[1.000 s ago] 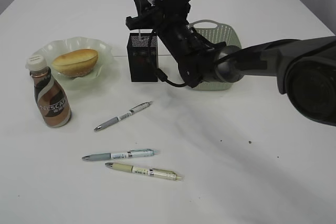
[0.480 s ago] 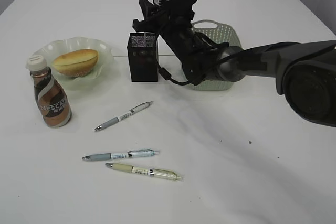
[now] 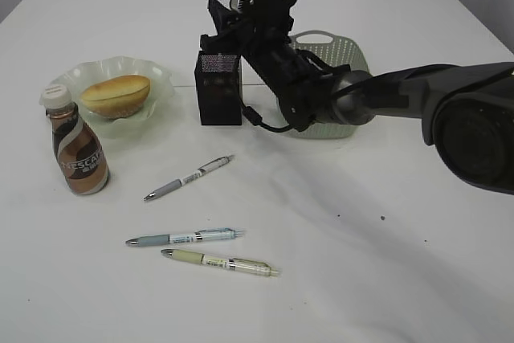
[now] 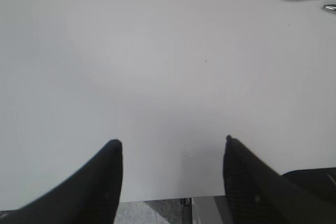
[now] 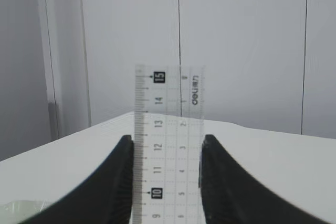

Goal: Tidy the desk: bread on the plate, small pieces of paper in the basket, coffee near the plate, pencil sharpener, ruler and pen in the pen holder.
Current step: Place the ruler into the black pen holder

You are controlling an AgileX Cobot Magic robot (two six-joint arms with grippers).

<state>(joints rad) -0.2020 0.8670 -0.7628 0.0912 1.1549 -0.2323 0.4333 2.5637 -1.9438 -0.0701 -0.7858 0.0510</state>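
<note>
Right gripper (image 3: pixel 218 18) clamped on upright ruler (image 5: pixel 167 145) above pen holder (image 3: pixel 219 88); basket (image 3: pixel 333 66) behind; three pens (image 3: pixel 188 177) below; left gripper (image 4: pixel 170 174) apart, empty.

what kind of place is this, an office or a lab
Probably a lab bench staged as a desk: a plain white table holds pens, a mesh pen holder and a snack plate, with bare wall panels behind.

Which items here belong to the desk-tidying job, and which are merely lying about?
Task items:
bread on plate
coffee
ruler, in right pincer
pen holder
basket
three pens

Lying about:
nothing visible; left pincer idle and empty
</note>
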